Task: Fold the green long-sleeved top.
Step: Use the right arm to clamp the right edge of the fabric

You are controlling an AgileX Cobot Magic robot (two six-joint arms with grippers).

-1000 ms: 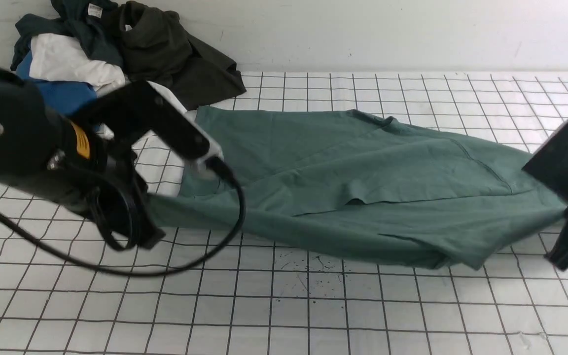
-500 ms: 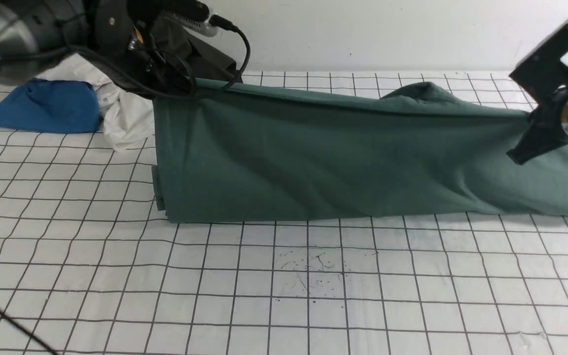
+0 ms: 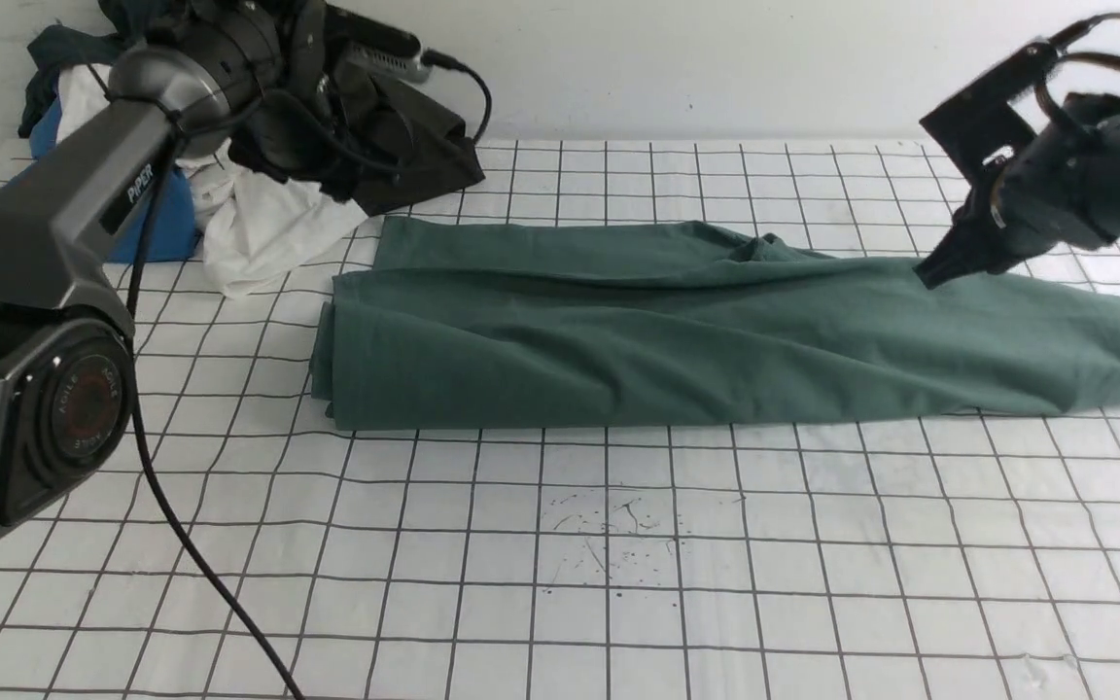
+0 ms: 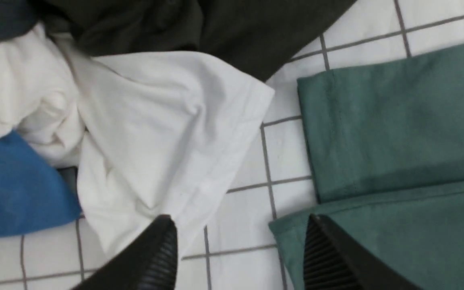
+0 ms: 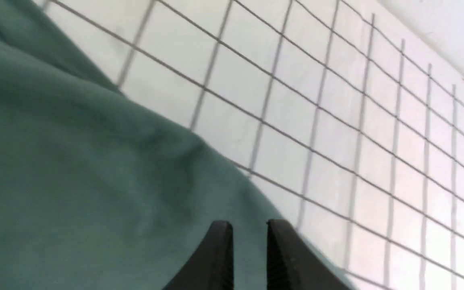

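Note:
The green long-sleeved top [image 3: 677,340] lies across the middle of the table as a long band, folded over lengthwise, with its doubled end [image 4: 377,129] near the clothes pile. My left gripper [image 4: 240,223] hangs open above that end's corner. One finger is over the green hem, the other over white cloth, and only bare table shows between them. My right gripper [image 3: 931,274] points down at the top's far edge near its right end. In the right wrist view its jaws [image 5: 250,225] stand a little apart, with nothing in the gap and green cloth [image 5: 75,181] beneath.
A pile of other clothes sits at the back left against the wall: a dark olive-black garment [image 3: 414,146], a white cloth [image 3: 268,228] and a blue cloth [image 3: 166,233]. The left arm's black cable [image 3: 181,525] trails over the front left of the gridded table.
Both grippers carried the top's near edge up and over toward the wall, then let it go. The top now lies folded flat. The left jaws have opened wide, the right ones slightly.

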